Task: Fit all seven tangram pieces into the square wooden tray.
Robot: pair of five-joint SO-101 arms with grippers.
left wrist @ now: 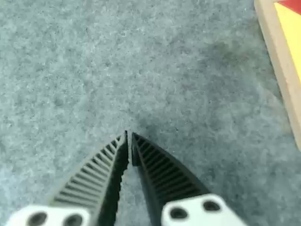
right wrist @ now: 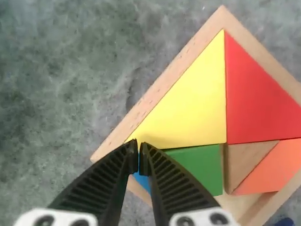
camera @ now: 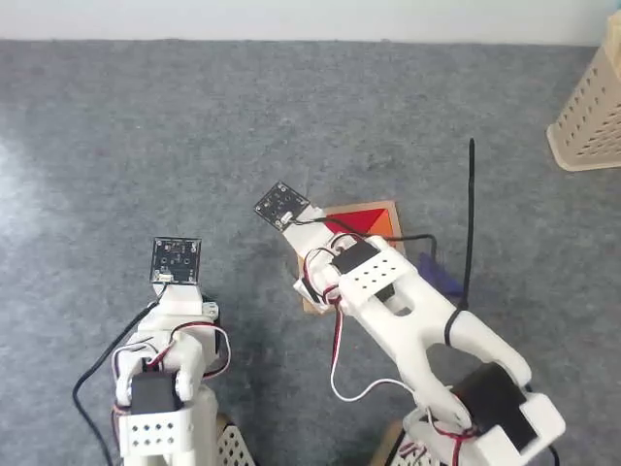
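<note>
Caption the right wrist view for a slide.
Shut right gripper over the edge of the wooden tray, by its yellow triangle, green piece and red triangle.

Gripper (right wrist: 139, 149) (pinched closed) above corner of tray (right wrist: 164, 83)

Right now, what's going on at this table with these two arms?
The right gripper hangs over the edge of the square wooden tray, fingers shut, tips above a blue piece. The yellow piece, red piece, green piece and orange piece lie in the tray, with a bare triangular gap between green and orange. The left gripper sits shut over the carpet beside the tray, holding nothing.
</note>
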